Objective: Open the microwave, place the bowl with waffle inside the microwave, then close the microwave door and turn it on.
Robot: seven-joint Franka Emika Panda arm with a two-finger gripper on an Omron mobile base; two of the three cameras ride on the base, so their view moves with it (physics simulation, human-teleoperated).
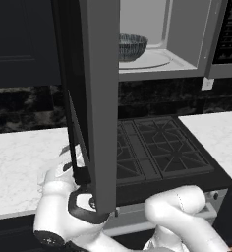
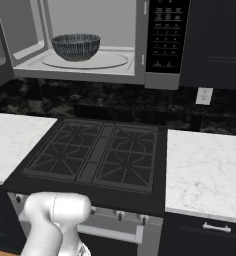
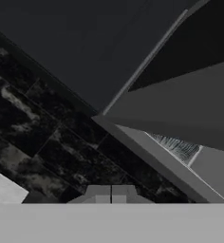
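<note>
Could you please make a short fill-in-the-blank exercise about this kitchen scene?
1. The bowl sits inside the ____.
2. The microwave door is ____.
3. Below the microwave is a black gas ____.
4. The pincer is ____.

Missing words: microwave; open; stove; shut

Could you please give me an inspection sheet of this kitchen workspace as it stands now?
Surface: white marble counter either side of the black gas stove.
Job's things: microwave open; bowl on the turntable; waffle hidden; microwave door swung wide.
Clutter: nothing seen.
Grippers: gripper shut, holding nothing, below the door.
Cables: nothing seen.
Surroundings: dark cabinets, dark tiled backsplash, wall outlet.
</note>
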